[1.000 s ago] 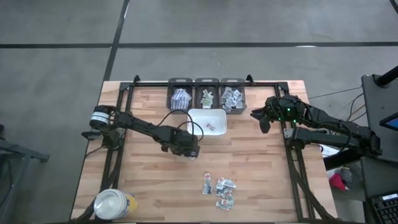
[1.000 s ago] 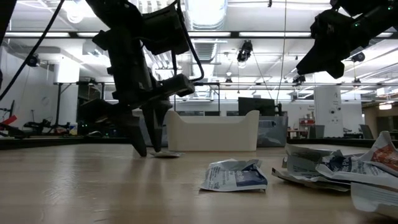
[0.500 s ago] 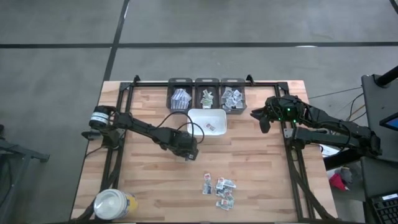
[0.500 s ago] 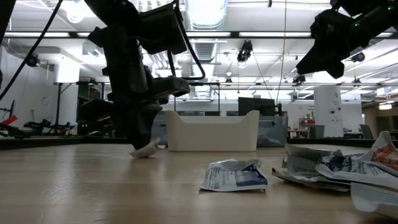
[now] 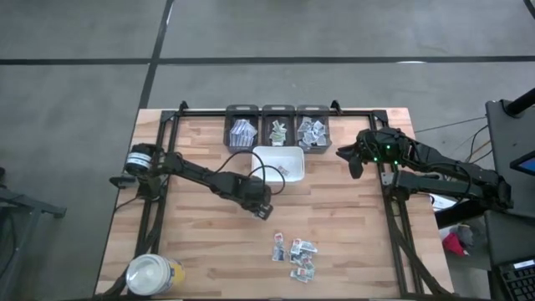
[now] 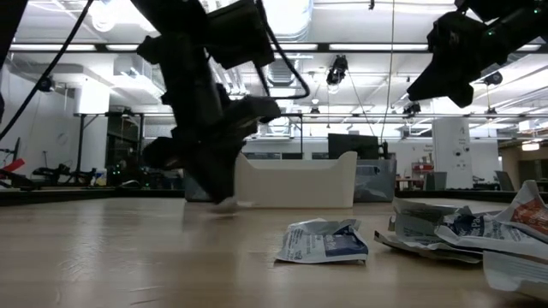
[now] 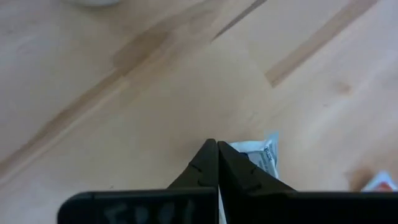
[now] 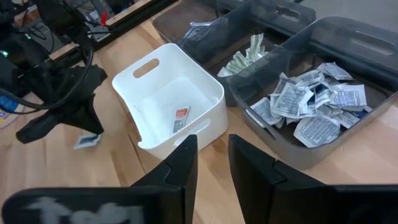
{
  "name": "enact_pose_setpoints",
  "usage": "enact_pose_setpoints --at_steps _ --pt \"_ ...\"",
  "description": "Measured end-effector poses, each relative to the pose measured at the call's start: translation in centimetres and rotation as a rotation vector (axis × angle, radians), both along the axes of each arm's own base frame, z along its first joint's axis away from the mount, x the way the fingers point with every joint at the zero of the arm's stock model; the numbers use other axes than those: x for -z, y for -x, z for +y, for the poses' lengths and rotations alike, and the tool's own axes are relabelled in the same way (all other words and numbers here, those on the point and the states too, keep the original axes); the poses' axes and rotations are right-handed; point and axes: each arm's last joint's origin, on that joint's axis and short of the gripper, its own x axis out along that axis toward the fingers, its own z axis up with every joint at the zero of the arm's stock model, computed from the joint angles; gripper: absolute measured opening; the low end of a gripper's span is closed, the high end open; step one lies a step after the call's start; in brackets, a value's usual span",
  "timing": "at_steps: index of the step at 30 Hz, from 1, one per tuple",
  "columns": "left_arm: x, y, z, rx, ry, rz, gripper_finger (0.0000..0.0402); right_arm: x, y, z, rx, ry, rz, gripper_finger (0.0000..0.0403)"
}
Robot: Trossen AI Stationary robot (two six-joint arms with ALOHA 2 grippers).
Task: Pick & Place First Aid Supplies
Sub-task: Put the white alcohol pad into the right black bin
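Currently a small white packet [image 7: 258, 155] sits pinched in the left gripper [image 5: 264, 209], near the tabletop's middle, just in front of the white tray [image 5: 269, 153]. Only one edge looks caught between the closed fingertips, so the thin paper could slip out or fold on the way to the tray. Its long axis cannot be told; most of it juts out to one side of the fingers. The right gripper [image 5: 354, 159], part open and holding nothing, hovers by the right edge near the grey bins [image 5: 313, 113].
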Motion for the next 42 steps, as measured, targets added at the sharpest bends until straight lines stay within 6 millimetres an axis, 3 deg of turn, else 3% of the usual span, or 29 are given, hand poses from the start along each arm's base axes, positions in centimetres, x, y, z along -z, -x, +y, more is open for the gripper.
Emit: enact_pose_setpoints --at_steps 12,22,30,42 --pt "-1.7 -1.9 -0.3 0.049 0.006 -0.210 0.0000 0.0 -0.1 0.1 -0.011 -0.032 -0.017 0.0106" --pt "-9.2 -4.8 0.7 0.079 -0.244 -0.377 0.0000 0.3 -1.5 0.2 -0.168 -0.181 -0.051 0.0103" --pt "-14.9 -5.4 3.4 0.056 -0.506 -0.376 0.0000 1.0 -3.9 -0.2 -0.203 -0.235 -0.062 0.0148" --pt "-16.0 -5.6 6.3 0.053 -0.591 -0.367 0.0000 -0.3 -7.3 -1.5 -0.227 -0.235 -0.187 0.0203"
